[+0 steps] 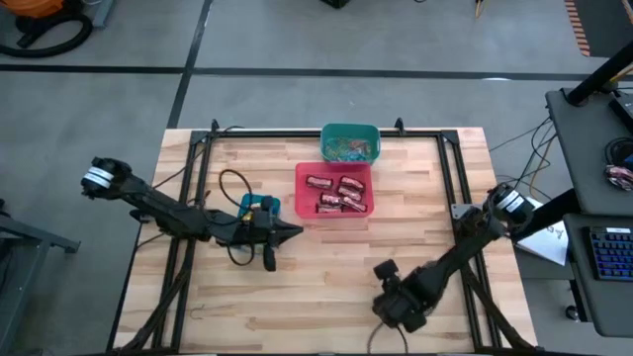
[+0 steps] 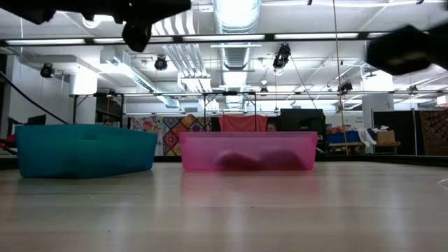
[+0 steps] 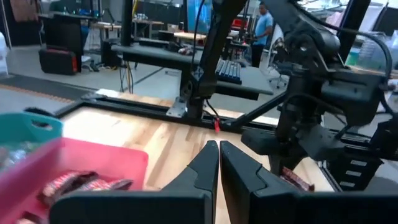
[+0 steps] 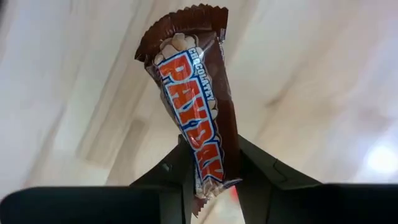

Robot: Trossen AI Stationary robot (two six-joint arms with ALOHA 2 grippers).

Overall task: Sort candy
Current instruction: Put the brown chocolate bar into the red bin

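My right gripper [image 1: 393,280] hovers over the table's near right part, shut on a dark brown bar [image 4: 198,106] with red and white lettering. The left wrist view also shows that bar [image 3: 296,180] under the right gripper. My left gripper [image 3: 219,167] is shut and touches nothing; it points level toward the table's right, beside the blue bin [image 1: 259,206] and in front of the pink bin [image 1: 334,191]. Several brown bars [image 1: 336,195] lie in the pink bin. Small green and blue pieces [image 1: 351,148] fill the teal bin [image 1: 350,131]. No yellow packets show. My right gripper pinches the brown bar between its two fingers at one end [image 4: 211,177], close to the crimped seal. The rest of the bar sticks out past the fingertips to its free end [image 4: 183,25]. The bar is lifted clear of the table.
The teal bin stands at the far edge, the pink bin right in front of it, the blue bin [image 2: 84,150] left of the pink one [image 2: 248,150]. A black cable [image 1: 229,183] loops by the left arm. Bare wood [image 1: 326,287] spreads across the near half.
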